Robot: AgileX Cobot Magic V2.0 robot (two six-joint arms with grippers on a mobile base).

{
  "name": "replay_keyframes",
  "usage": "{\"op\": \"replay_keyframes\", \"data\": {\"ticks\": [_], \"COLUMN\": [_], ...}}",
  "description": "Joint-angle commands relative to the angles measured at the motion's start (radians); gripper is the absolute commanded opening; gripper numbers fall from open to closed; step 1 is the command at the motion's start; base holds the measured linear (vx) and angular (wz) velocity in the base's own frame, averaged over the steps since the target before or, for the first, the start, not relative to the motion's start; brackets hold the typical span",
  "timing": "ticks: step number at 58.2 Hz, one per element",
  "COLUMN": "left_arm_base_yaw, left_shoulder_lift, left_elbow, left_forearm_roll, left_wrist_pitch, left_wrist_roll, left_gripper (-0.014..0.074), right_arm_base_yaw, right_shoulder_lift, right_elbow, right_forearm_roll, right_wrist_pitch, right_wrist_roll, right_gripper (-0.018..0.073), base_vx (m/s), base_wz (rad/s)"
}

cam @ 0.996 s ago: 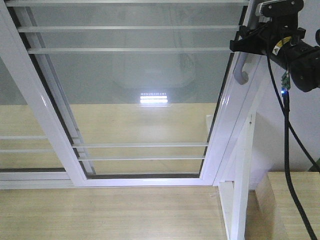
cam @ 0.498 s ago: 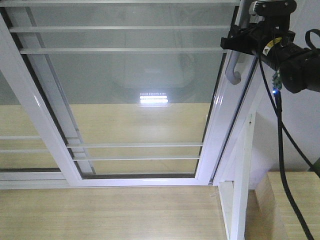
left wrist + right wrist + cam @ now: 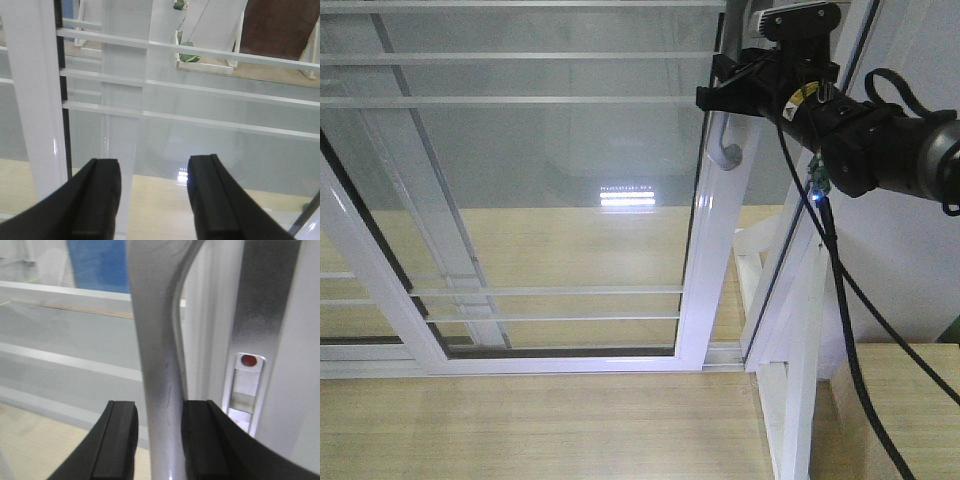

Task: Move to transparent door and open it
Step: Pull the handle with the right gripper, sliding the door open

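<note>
The right pincer (image 3: 159,440) is part open around the curved silver handle (image 3: 155,340), its right black pad against the bar and a gap between the bar and its left pad, with a small lock plate (image 3: 246,385) bearing a red dot just to the right on the stile. In the front view that pincer (image 3: 728,92) and the handle (image 3: 727,145) now sit clearly further left than a second ago, and the transparent door (image 3: 540,180) has slid left with them. Its handle-side stile (image 3: 705,260) has come away from the fixed white jamb (image 3: 790,300), so a gap has opened between the two and a strip of bottom track shows at their feet. I judge the door partly open, with the pull working and more leftward travel needed to finish. The right arm (image 3: 880,150) reaches in from the right edge, high in the picture and roughly level, its wrist pointing left at the stile and a black cable (image 3: 840,300) hanging down from it. The left pincer (image 3: 152,195) is released, pads well apart and holding nothing, facing the glass and its thin white bars.
</note>
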Motion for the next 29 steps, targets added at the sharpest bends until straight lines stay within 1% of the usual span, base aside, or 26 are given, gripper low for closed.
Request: {"op": "replay_keyframes", "data": {"ticks": [1,7,13,19,21,24,28,29], "left_arm_base_yaw": [-0.004,-0.004,-0.004,-0.004,-0.004,-0.004,-0.004,-0.004], "left_shoulder_lift": [0.0,0.0,0.0,0.0,0.0,0.0,0.0,0.0], "left_elbow": [-0.034,-0.034,-0.034,-0.034,-0.034,-0.034,-0.034,-0.034], "left_forearm_roll": [-0.003,-0.003,-0.003,-0.002,-0.002,-0.002,-0.002,-0.003], "left_wrist_pitch": [-0.079,-0.079,-0.079,-0.078,-0.077,-0.073,-0.063,-0.061], "left_wrist_roll": [-0.003,-0.003,-0.003,0.0,0.006,0.037,0.088,0.102], "left_gripper": [0.0441,0.0441,0.0441,0.0441,0.0441,0.0441,0.0441,0.0441], "right_arm_base_yaw": [0.049,0.073,0.081,0.081,0.081,0.081,0.081,0.081], "right_shoulder_lift": [-0.04,-0.038,-0.055,-0.121,-0.153,-0.205,-0.285,-0.301], "right_elbow": [-0.029,-0.029,-0.027,-0.025,-0.025,-0.025,-0.025,-0.025], "right_forearm_roll": [-0.043,-0.044,-0.044,-0.044,-0.046,-0.05,-0.066,-0.071], "right_wrist_pitch": [-0.125,-0.122,-0.109,-0.042,0.006,0.098,0.278,0.341], "right_wrist_roll": [0.0,0.0,0.009,0.027,0.035,0.035,0.033,0.033], "right_gripper": [0.0286,0.0286,0.0286,0.0286,0.0286,0.0286,0.0286,0.0286], "base_vx": [0.0,0.0,0.0,0.0,0.0,0.0,0.0,0.0], "base_wz": [0.0,0.0,0.0,0.0,0.0,0.0,0.0,0.0]}}
